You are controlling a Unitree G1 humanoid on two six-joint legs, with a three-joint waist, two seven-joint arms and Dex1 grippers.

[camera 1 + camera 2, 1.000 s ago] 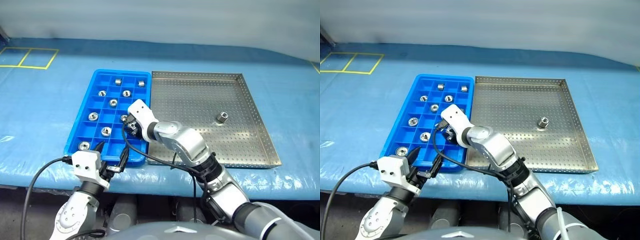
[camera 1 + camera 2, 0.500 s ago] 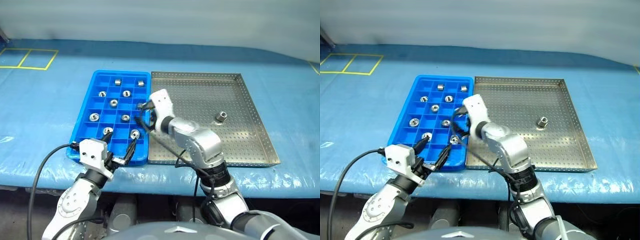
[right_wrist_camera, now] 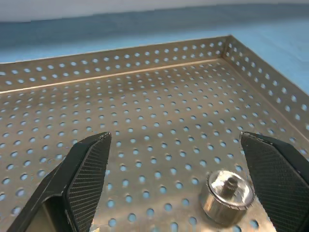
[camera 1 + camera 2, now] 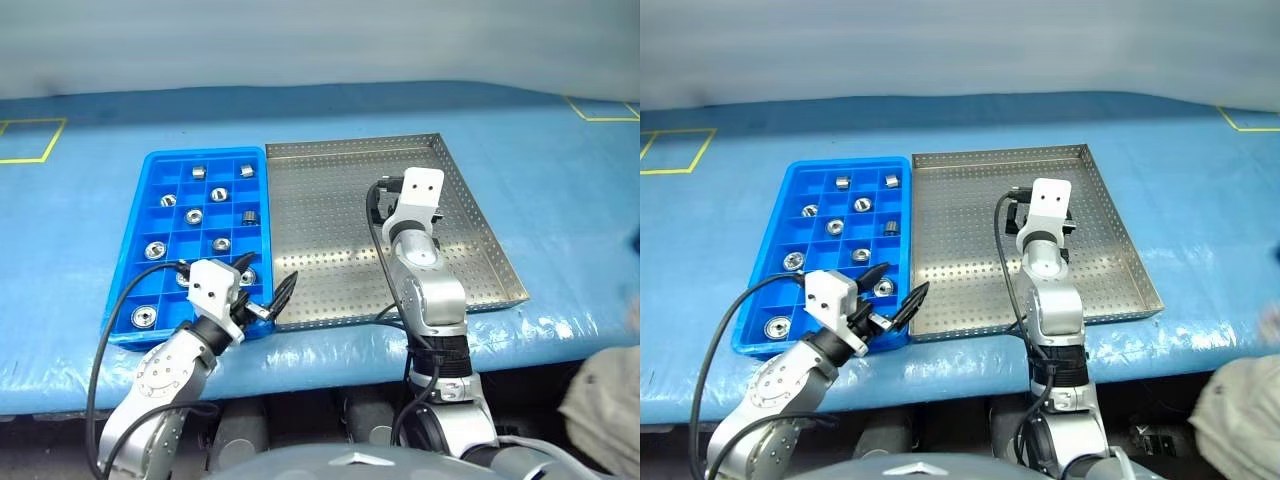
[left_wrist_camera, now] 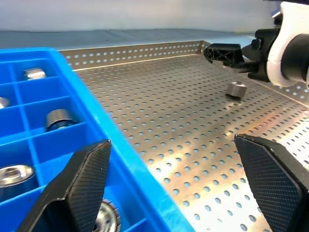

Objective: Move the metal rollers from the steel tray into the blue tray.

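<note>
The steel tray (image 4: 320, 220) holds one metal roller (image 3: 228, 195), a short silver cylinder with a central hole. My right gripper (image 3: 175, 142) is open and empty low over the tray floor, and the roller lies just ahead of its fingers. That roller (image 5: 236, 89) also shows beside the right gripper's black finger in the left wrist view. The blue tray (image 4: 205, 152) adjoins the steel tray's left side, with several rollers (image 4: 154, 250) in its compartments. My left gripper (image 4: 270, 268) is open and empty above the blue tray's near right corner.
Both trays rest on a table under blue sheeting (image 4: 560, 200). Yellow tape marks lie at the back left (image 4: 30, 140) and back right (image 4: 600, 105). The table's front edge runs just behind my left gripper. A pale grey shape (image 4: 605, 400) sits low at the right.
The view has swung right. My right gripper opened over the blue tray, left a roller in a near compartment, then swung right over the steel tray. My left gripper edged forward.
</note>
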